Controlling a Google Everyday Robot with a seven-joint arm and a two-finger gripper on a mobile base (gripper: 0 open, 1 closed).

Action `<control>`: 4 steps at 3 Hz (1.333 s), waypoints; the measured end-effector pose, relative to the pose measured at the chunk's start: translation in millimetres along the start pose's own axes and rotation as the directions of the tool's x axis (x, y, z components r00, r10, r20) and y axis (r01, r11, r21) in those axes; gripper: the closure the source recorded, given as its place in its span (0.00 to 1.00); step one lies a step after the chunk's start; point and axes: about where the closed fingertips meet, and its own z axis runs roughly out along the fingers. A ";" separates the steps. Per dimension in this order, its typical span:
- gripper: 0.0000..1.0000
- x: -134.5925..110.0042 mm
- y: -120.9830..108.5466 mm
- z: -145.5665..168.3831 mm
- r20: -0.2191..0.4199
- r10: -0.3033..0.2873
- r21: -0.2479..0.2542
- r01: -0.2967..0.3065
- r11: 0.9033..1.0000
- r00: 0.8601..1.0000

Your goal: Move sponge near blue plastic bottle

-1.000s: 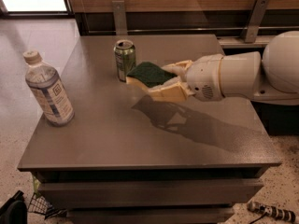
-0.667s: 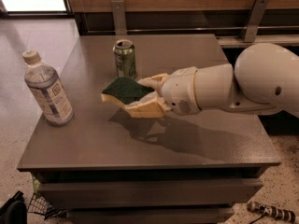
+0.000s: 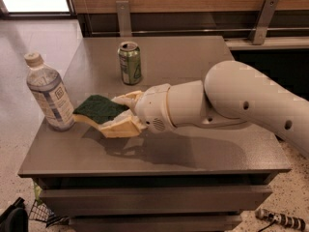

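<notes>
**A:** Gripping anything, that cream two-finger pincer (image 3: 110, 114)?

**B:** Yes. It is clamped on a small wavy-edged sponge (image 3: 98, 108) with a dark green scouring top over pale yellow foam. One of the fingers (image 3: 127, 99) presses the sponge's back side and the other its front side. The stretch of sponge between them shows its green top.

**A:** Where is the sponge on the grey rectangular surface (image 3: 193, 57)?

**B:** Over the front left part. Its free left end reaches the foot of the clear bluish plastic bottle (image 3: 48, 94), which has a cream cap and a white-and-blue label. Whether foam and bottle touch or only sit just beside each other, I cannot tell.

**A:** Is the sponge resting on the surface?

**B:** Hard to say. A dark shadow lies under the sponge and pincer and hides the underside.

**A:** And farther out?

**B:** The thick white arm (image 3: 241, 98) comes in from the right, and its far end is cut off by the frame. A green soda can (image 3: 130, 63) stands upright behind the pincer, well apart from the bottle, and its printing is unreadable. On the floor, a dark shape (image 3: 12, 220) at the bottom left corner is cropped, and I cannot identify the striped object (image 3: 277, 219) at the bottom right.
</notes>
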 end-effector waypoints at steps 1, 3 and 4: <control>0.62 -2.3 1.6 3.2 0.004 -0.003 -0.001 0.003 1.000 1.000; 0.16 -4.7 4.6 5.4 0.001 -0.009 -0.006 0.009 1.000 1.000; 0.00 -5.9 6.1 6.5 0.000 -0.012 -0.008 0.012 1.000 1.000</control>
